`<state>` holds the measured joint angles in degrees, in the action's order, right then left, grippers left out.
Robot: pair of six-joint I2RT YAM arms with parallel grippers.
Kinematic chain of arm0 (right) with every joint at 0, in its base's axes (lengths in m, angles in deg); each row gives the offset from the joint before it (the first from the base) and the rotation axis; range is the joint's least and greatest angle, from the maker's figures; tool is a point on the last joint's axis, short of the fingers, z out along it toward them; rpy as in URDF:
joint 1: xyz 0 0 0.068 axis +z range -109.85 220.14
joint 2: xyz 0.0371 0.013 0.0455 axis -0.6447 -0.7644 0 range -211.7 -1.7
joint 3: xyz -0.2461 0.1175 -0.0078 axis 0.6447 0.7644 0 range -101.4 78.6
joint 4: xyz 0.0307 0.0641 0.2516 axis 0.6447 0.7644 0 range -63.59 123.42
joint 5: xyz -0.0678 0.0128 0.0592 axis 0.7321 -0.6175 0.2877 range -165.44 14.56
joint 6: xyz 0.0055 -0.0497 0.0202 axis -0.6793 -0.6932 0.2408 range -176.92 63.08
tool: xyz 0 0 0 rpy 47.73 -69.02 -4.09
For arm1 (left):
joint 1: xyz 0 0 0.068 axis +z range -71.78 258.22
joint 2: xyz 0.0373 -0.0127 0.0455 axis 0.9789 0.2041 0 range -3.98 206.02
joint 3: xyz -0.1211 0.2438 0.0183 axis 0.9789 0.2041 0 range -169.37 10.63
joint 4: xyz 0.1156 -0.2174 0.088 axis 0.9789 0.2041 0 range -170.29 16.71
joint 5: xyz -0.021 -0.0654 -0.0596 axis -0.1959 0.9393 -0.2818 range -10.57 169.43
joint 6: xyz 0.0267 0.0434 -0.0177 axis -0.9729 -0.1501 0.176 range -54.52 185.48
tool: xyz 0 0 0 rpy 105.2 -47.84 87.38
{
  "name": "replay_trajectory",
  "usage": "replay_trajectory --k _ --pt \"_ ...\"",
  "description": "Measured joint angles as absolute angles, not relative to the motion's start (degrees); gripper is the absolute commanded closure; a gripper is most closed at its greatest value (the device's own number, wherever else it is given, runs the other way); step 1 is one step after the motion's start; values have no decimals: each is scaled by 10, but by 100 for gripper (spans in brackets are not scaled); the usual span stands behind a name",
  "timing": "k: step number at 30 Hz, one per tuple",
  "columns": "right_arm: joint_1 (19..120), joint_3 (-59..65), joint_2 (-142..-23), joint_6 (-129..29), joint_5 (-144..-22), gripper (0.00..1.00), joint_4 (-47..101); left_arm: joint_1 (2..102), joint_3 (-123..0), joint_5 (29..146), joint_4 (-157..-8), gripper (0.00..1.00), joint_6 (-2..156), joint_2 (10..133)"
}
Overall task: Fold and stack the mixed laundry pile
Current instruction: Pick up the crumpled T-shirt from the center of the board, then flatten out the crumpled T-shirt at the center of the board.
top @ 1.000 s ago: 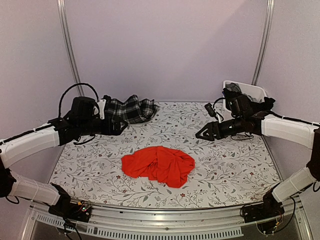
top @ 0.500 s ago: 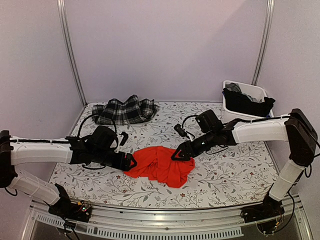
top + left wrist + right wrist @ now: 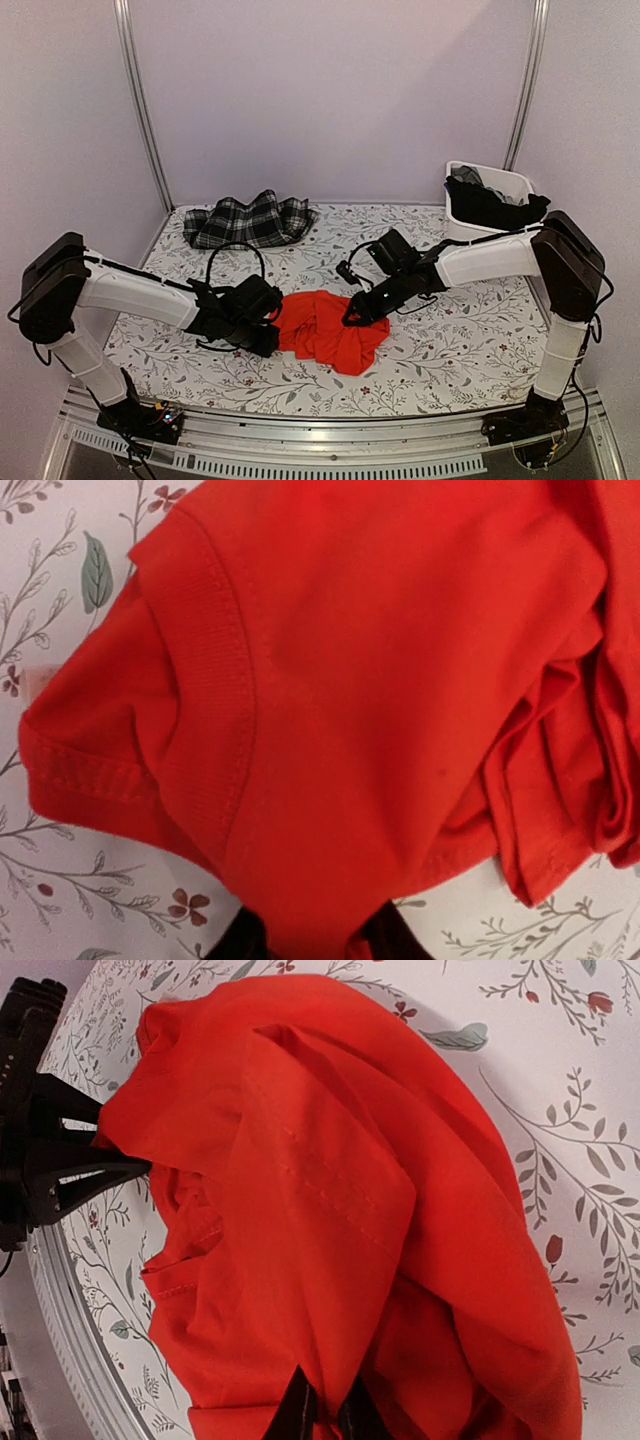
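My left claw [image 3: 268, 338] and right claw [image 3: 352, 318] are each pinched shut on an edge of the red shirt [image 3: 325, 335], which lies crumpled between them. It looks light and floppy, so I'd grip hems or sleeve seams, not loose folds

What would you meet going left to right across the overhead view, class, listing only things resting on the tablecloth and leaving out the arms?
plaid garment → red garment → bin
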<state>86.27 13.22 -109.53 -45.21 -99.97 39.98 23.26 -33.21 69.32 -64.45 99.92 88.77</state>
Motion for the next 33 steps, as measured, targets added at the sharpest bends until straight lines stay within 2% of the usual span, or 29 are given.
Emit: replay_trajectory --k 3,6,11,15,18,19,21,22,23,25,27,30,33 --pt "858 132 -1086 -451 -983 100 415 234 -329 677 -631 100 996 869" --pt "848 135 -1045 -454 -977 100 432 254 -324 670 -615 100 992 799" --pt "816 135 -926 -469 -983 100 438 364 -337 696 -624 100 969 686" --pt "814 136 -868 -493 -1028 100 425 434 -406 725 -614 100 935 682" --pt "852 145 -852 -504 -1066 98 401 453 -494 757 -610 100 902 705" --pt "879 148 -854 -504 -1080 89 387 453 -525 775 -611 100 891 717" --pt "945 156 -866 -498 -1112 51 355 450 -590 822 -614 100 868 749" --pt "982 157 -876 -495 -1127 42 343 447 -612 842 -617 98 859 762" --pt "1008 157 -885 -492 -1139 35 332 440 -637 862 -615 87 848 778" --pt "1046 160 -892 -490 -1157 24 323 414 -690 900 -611 47 821 819" --pt "1048 172 -881 -490 -1162 19 313 383 -717 926 -614 28 799 850" --pt "1000 209 -830 -482 -1149 16 302 356 -701 940 -615 19 787 861" --pt "915 243 -761 -469 -1119 16 297 372 -637 934 -625 16 803 837"
